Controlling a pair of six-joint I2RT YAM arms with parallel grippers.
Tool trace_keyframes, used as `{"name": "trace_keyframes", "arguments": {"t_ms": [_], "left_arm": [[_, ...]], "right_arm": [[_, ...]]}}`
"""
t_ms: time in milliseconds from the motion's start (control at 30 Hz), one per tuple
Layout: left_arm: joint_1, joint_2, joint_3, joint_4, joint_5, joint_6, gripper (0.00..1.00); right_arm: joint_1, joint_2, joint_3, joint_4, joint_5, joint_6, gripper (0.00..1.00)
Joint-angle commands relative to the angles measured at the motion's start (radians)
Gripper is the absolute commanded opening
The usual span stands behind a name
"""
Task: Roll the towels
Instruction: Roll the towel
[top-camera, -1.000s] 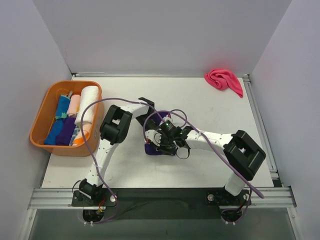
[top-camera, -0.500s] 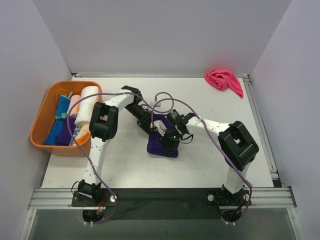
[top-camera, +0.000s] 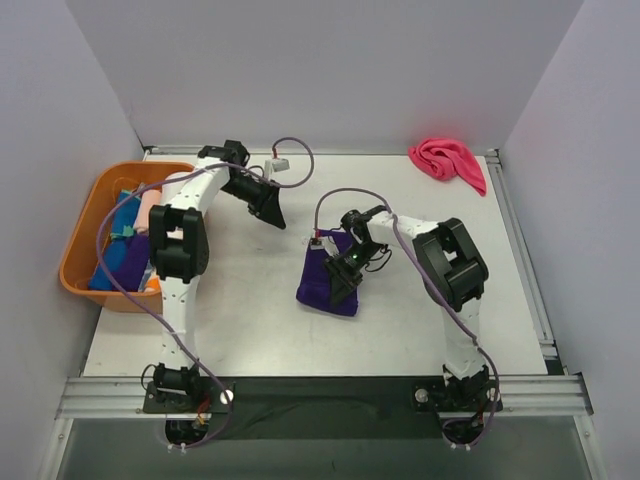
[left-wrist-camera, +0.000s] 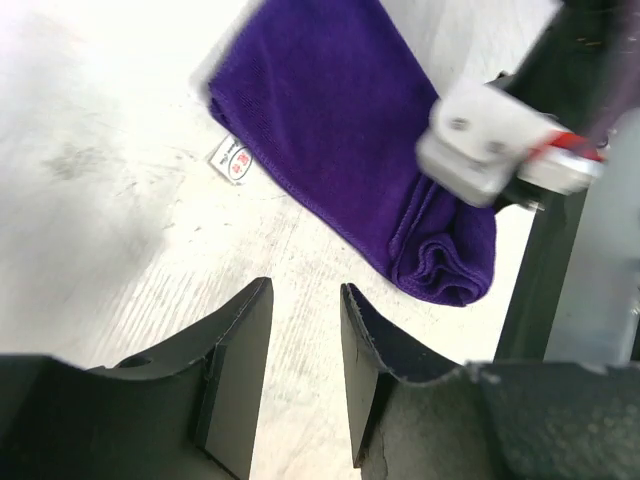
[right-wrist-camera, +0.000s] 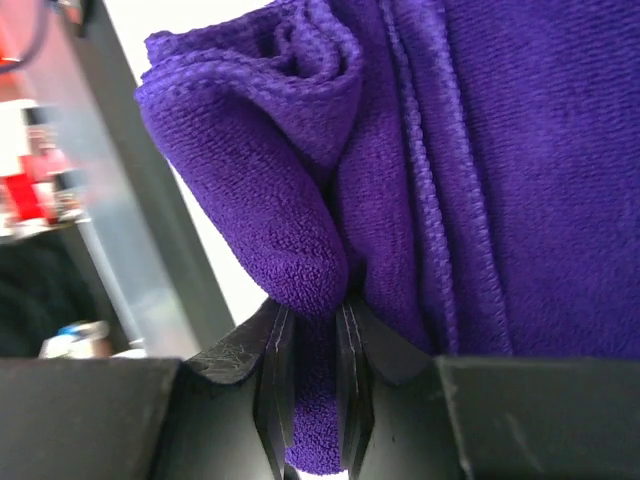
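We judge the dark purple towel (top-camera: 318, 288), half-folded well right of the orange basket (top-camera: 72, 250), to be the 1 being rolled, the right gripper (right-wrist-camera: 312, 330) clamped on its bunched edge. Farther back, between basket and towel, the left gripper (left-wrist-camera: 303, 292) hangs with jaws parted, empty; next it should pin the cloth while the right turns the edge. Far back and right of the basket lies a hot pink towel (top-camera: 448, 158); the right arm (top-camera: 450, 265) hides the roll's tightness.

I'm seeing the purple towel (right-wrist-camera: 500, 150) showing fuzzy, looped terry cloth; the right claw (right-wrist-camera: 312, 322) is looking like matt, scuffed black plastic, and the bench (left-wrist-camera: 100, 130) is showing a smooth, pale, faintly smudged surface.
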Motion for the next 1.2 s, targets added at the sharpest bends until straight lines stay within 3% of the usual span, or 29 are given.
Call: {"name": "trace_keyframes", "arguments": {"t_ms": [0,167,333,467,567,633,800,1067,1133,1167], "left_arm": [[0.027,-0.159,-0.027,0.127,0.006,-0.070,0.44],[0.056,-0.365,-0.211,0.315,-0.049,-0.087,0.44],[0.000,-0.610,-0.553,0.459,-0.112,0.099,0.55],[-0.181,-0.786,-0.751,0.495,-0.262,0.289,0.57],[-0.356,-0.861,-0.921,0.641,-0.433,0.352,0.58],[-0.472,-0.869,-0.996,0.728,-0.515,0.364,0.58],[-0.609,-0.820,-1.045,0.782,-0.606,0.467,0.58],[-0.682,-0.719,-1.067,0.844,-0.623,0.469,0.55],[-0.682,-0.698,-1.072,0.845,-0.627,0.459,0.50],[-0.682,-0.675,-1.072,0.845,-0.627,0.446,0.42]], "right_arm": [[-0.018,0.100,0.058,-0.192,-0.079,-0.046,0.00],[-0.041,0.200,0.167,-0.274,-0.134,-0.037,0.00],[-0.046,0.275,0.218,-0.308,-0.171,-0.016,0.01],[-0.049,0.333,0.268,-0.381,-0.194,-0.037,0.02],[-0.052,0.358,0.288,-0.401,-0.217,-0.043,0.02],[-0.055,0.373,0.304,-0.412,-0.234,-0.045,0.03],[-0.062,0.412,0.340,-0.504,-0.265,-0.120,0.05],[-0.075,0.424,0.368,-0.545,-0.269,-0.143,0.06],[-0.079,0.423,0.370,-0.550,-0.271,-0.146,0.09],[-0.082,0.415,0.370,-0.549,-0.268,-0.146,0.10]]}}
